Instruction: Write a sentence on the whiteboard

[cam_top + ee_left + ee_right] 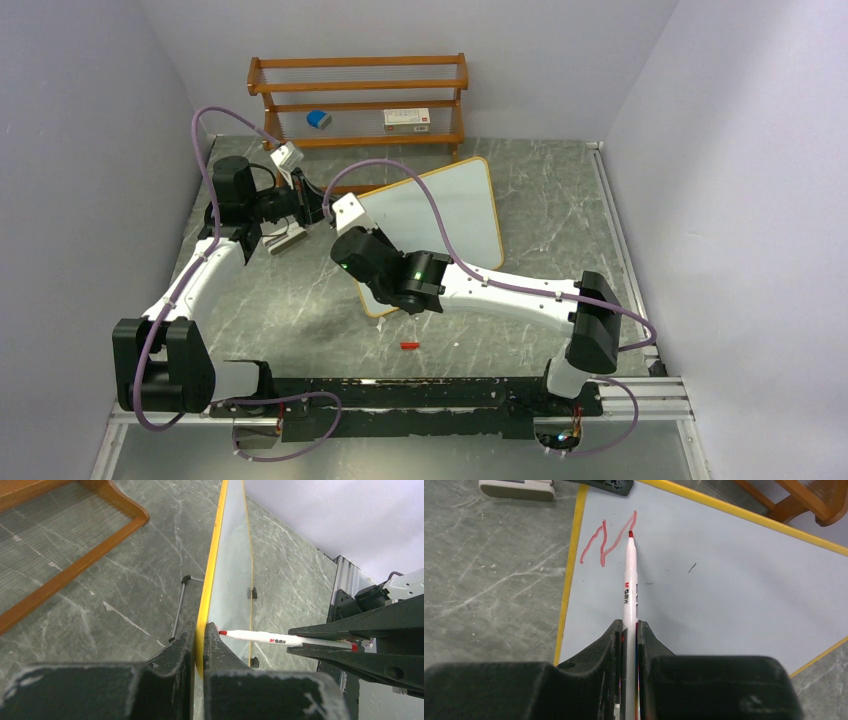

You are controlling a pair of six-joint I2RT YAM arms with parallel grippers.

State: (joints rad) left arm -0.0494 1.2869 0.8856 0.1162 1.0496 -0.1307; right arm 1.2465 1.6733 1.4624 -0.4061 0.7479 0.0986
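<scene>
The whiteboard (450, 205) stands tilted on the table, white with a thin yellow frame. My left gripper (200, 632) is shut on its yellow left edge (210, 580). My right gripper (629, 625) is shut on a white marker (629, 587) with a red tip. The tip touches the board (724, 580) near its upper left corner, at the end of a red zigzag stroke (601, 545). In the left wrist view the marker (260, 638) meets the board face just beside my left finger. A red cap (408, 346) lies on the table in front of the board.
A brown slatted shelf rack (360, 100) stands at the back, holding a blue object (318, 119) and a white box (407, 118). A white stapler (285, 238) lies on the table left of the board; it also shows in the right wrist view (516, 487).
</scene>
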